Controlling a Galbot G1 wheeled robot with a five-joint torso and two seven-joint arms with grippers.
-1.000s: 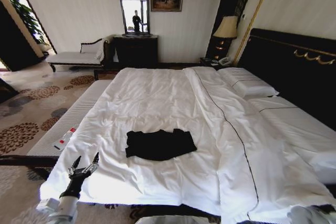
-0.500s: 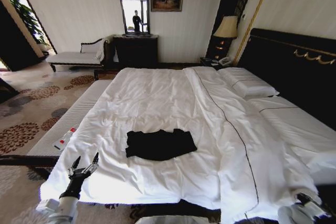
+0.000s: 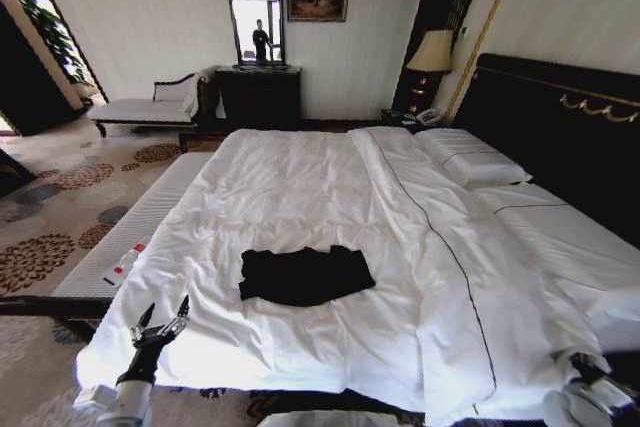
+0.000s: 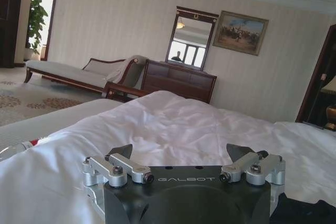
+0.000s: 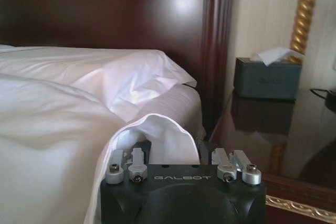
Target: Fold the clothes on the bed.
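Head view: black T-shirt (image 3: 305, 275) lay spread flat on the white duvet (image 3: 300, 187) of the bed (image 3: 560, 137), near the foot edge and roughly midway between the two arms. Lettering not legible from this angle.

Left hand (image 3: 161, 322) hovered low at the near-left corner of the bed, off the mattress edge, well apart from the shirt. Fingers (image 4: 118, 151) stood wide apart, nothing between them; in the left wrist view a dark patch of the shirt (image 4: 310, 211) showed just past the hand (image 4: 184, 157).

Right hand (image 3: 592, 369) sat at the near-right corner, low beside the mattress. Right wrist view showed a fold of white bedding (image 5: 163, 137) bunched in front of the hand (image 5: 184, 153); whether the fingers were parted or closed on it, I could not tell.

Handling, as judged: thin soft fabric, light, no stiffness, likely to drag and wrinkle if pulled across the duvet. Best holds look to be the outer edges, at a sleeve or hem corner, pinching the shirt alone and not the duvet beneath.
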